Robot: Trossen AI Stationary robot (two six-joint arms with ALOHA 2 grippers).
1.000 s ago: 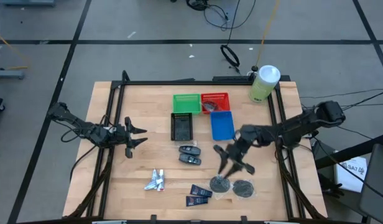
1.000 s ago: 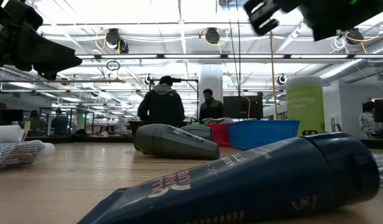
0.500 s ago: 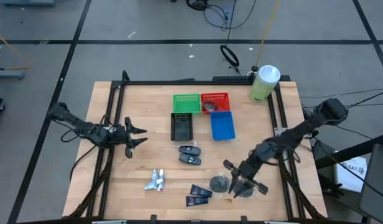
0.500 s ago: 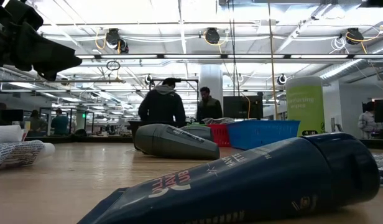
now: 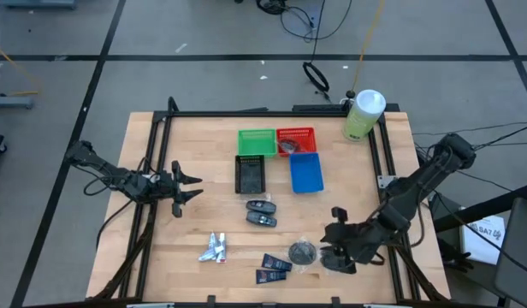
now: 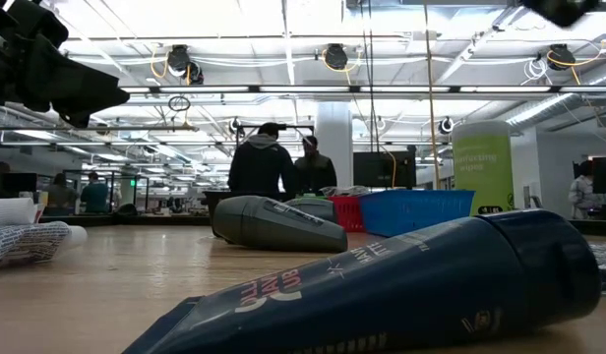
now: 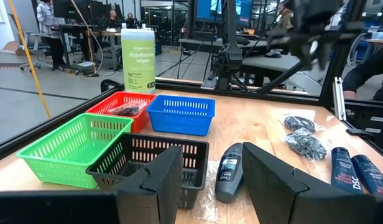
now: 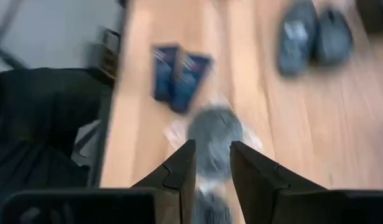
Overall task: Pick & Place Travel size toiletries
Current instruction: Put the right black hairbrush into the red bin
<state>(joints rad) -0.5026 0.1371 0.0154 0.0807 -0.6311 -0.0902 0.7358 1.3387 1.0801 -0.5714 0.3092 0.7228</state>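
Now the right gripper, fingers a little apart, hangs right over a grey disc; the left gripper waits open, far off.

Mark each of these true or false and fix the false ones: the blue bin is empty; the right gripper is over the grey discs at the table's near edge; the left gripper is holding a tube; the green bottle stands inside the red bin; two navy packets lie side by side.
1. The blue bin is empty. True.
2. The right gripper is over the grey discs. True.
3. The left gripper holds a tube. False: its jaws are open and empty, away from the silver tubes.
4. The green bottle stands in the red bin. False: it stands at the table's far right corner.
5. Two navy packets lie side by side. True.
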